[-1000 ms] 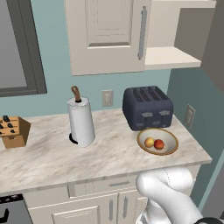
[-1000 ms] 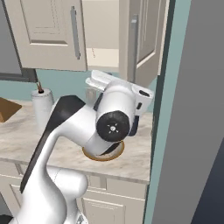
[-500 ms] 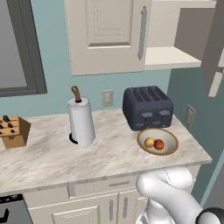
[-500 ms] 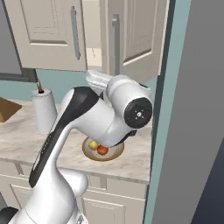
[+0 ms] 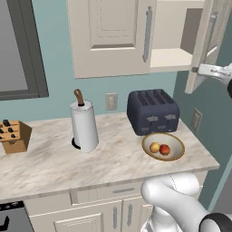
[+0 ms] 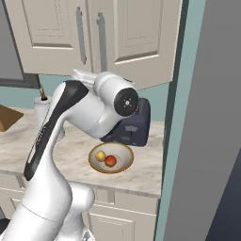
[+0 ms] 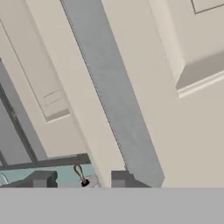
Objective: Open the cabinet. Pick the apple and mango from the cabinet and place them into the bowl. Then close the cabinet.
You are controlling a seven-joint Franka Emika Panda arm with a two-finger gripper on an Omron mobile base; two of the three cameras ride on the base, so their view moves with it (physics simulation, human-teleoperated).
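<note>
Left base: cabinet (image 5: pixel 113 36) right door ajar; apple (image 5: pixel 165 149) and mango (image 5: pixel 155 147) sit in bowl (image 5: pixel 177 141) on surface (image 5: pixel 54 163).
Right base: same fruit in bowl.
Hand: right pincer (image 7: pixel 81 180) tip at lower end of grey handle (image 7: pixel 113 100), grip unclear.

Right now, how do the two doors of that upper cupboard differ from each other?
In the left base view, the left door lies flat and shut against the cabinet, while the right door stands partly open, swung outward. The left door hides what is behind it; the right door leaves a bare shelf showing. Both are cream, panelled, and carry a long grey bar handle.
</note>
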